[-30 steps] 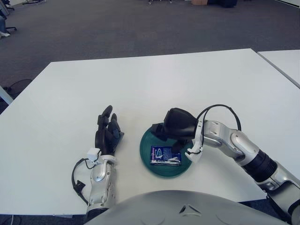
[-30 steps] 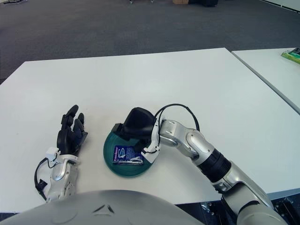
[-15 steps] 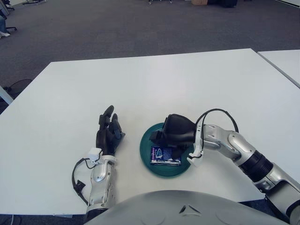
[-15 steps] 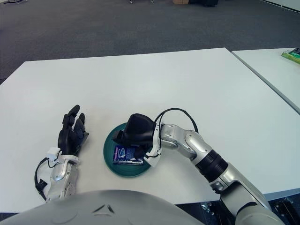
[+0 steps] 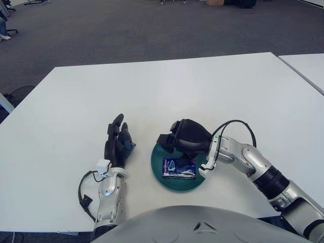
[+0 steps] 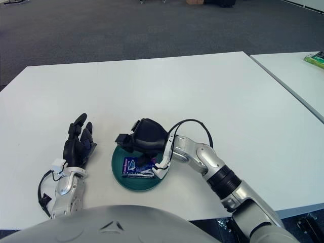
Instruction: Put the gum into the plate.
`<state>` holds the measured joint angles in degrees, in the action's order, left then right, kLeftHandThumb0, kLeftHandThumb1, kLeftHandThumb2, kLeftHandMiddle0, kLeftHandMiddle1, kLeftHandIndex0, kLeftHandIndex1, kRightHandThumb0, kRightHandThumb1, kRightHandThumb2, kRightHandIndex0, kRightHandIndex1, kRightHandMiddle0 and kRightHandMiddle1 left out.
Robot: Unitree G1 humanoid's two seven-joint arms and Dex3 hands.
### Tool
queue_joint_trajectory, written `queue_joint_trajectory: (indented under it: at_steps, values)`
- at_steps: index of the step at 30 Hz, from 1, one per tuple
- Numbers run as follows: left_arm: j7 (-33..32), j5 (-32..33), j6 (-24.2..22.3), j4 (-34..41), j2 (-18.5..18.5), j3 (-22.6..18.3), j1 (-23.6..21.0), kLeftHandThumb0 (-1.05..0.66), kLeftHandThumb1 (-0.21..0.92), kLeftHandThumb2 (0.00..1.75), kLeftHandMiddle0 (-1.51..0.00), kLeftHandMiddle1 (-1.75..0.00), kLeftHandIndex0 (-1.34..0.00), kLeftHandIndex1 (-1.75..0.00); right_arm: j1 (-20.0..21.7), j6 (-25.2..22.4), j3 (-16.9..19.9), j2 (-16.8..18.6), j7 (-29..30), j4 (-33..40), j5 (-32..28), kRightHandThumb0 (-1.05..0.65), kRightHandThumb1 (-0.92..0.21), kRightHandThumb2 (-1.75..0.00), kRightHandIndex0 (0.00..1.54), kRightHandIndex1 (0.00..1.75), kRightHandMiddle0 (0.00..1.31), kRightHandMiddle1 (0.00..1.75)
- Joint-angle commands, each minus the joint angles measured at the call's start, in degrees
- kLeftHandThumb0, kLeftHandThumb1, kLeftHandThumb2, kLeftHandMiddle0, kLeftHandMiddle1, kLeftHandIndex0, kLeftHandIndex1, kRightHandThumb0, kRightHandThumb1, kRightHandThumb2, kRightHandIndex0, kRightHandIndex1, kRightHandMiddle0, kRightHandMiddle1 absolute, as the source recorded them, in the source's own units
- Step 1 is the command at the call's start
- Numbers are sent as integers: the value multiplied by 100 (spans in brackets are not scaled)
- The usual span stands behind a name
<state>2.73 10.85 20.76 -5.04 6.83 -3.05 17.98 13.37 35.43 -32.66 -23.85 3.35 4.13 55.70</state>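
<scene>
The gum (image 5: 178, 167), a flat blue pack, lies inside the dark green plate (image 5: 158, 169) near the table's front edge. My right hand (image 5: 175, 150) hovers over the plate's far half, its black fingers (image 5: 164, 139) pointing toward the left and nearly closed. One finger overlaps the gum's upper right corner; I cannot tell whether it touches. Nothing is held in that hand. My left hand (image 5: 117, 143) shows on the white table (image 5: 152, 91) to the left of the plate, fingers stretched out and open.
A second white table (image 5: 309, 68) stands at the right with a narrow gap between the two. A green object (image 6: 315, 59) lies on it. Grey carpet lies beyond the table's far edge.
My right hand has dipped, then shifted slightly left over the plate, and its fingers have stayed nearly closed. The gum has stayed in the plate. The left hand has barely moved.
</scene>
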Motion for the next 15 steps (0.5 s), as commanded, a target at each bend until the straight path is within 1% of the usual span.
queue_joint_trajectory:
  at_steps: [1,6,10,12,13,15]
  values:
    - [38,107,-275,-244,63,-9,26,-66,92,80,-26,-1,0,-68,-68,-218,173,31,10,96,15,-39,-70,-81,70,175,33,175]
    - [77,152,-299,-309,55,-24,-27,-65,92,80,-25,0,0,-67,-119,-348,197,50,-88,148,-24,-38,-76,-74,62,175,30,175]
    - [111,194,-281,-341,46,-24,-68,-65,92,78,-25,0,0,-67,-133,-428,311,-17,-280,362,-161,-38,-81,-67,56,175,27,175]
    - [133,220,-263,-360,44,-26,-83,-65,92,77,-25,0,0,-67,52,-514,567,-93,-516,517,-464,-37,-83,-64,53,175,25,175]
    - [142,237,-258,-376,45,-30,-96,-66,92,77,-25,0,0,-67,274,-578,755,-134,-666,527,-692,-37,-84,-63,51,175,25,175]
    - [151,257,-252,-395,45,-32,-109,-66,92,77,-26,0,0,-67,507,-641,958,-166,-852,528,-939,-37,-86,-60,48,171,24,175]
